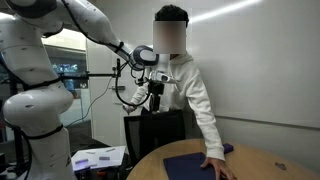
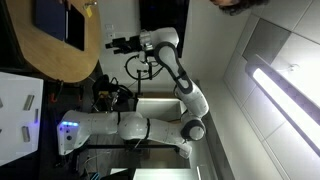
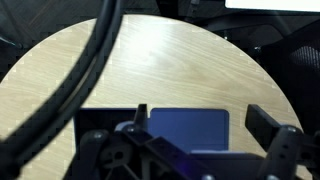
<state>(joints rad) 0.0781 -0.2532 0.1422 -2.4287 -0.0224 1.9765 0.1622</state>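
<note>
My gripper (image 1: 155, 98) hangs in the air well above the table's edge, open, with nothing between its fingers. In the wrist view the gripper (image 3: 203, 120) looks straight down on a round wooden table (image 3: 150, 60), and a flat dark blue rectangle (image 3: 190, 128) lies on it, framed between the two fingers (image 3: 265, 122). In both exterior views the blue rectangle (image 1: 195, 163) (image 2: 50, 20) rests near the rim of the table (image 1: 265, 160) (image 2: 60, 55). A person (image 1: 185, 80) leans over it with one hand pressed on the blue piece.
A thick black cable (image 3: 90, 60) crosses the wrist view on the left. A black chair (image 1: 155, 130) stands behind the table under the gripper. Small grey bars lie on a low white surface beside the robot's base (image 1: 35, 110).
</note>
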